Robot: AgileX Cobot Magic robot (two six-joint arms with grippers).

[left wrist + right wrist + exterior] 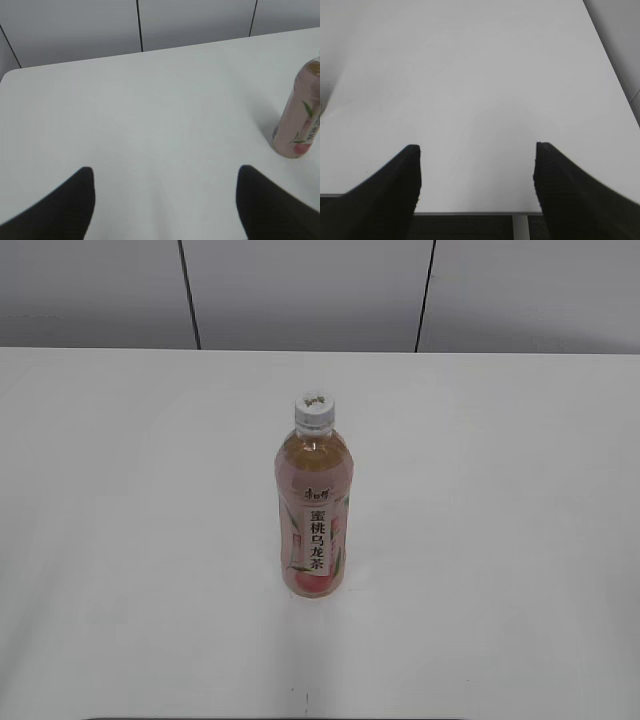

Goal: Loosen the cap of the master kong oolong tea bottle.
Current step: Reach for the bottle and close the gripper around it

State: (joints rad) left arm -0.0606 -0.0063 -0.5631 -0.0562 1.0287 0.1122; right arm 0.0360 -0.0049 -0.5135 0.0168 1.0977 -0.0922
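The master kong oolong tea bottle [313, 515] stands upright in the middle of the white table [120, 540], with its pink and white label facing the exterior view. The white ribbed cap [313, 410] sits on its neck. The bottle's lower part also shows at the right edge of the left wrist view [300, 117], where the cap is out of frame. My left gripper [165, 175] is open and empty, well left of the bottle. My right gripper [477, 152] is open and empty near the table's front edge. Neither gripper shows in the exterior view.
A grey panelled wall [300, 290] with dark vertical seams stands behind the table. The table's front edge [470, 211] lies just under my right gripper, with dark floor and a white table leg [520, 227] below it.
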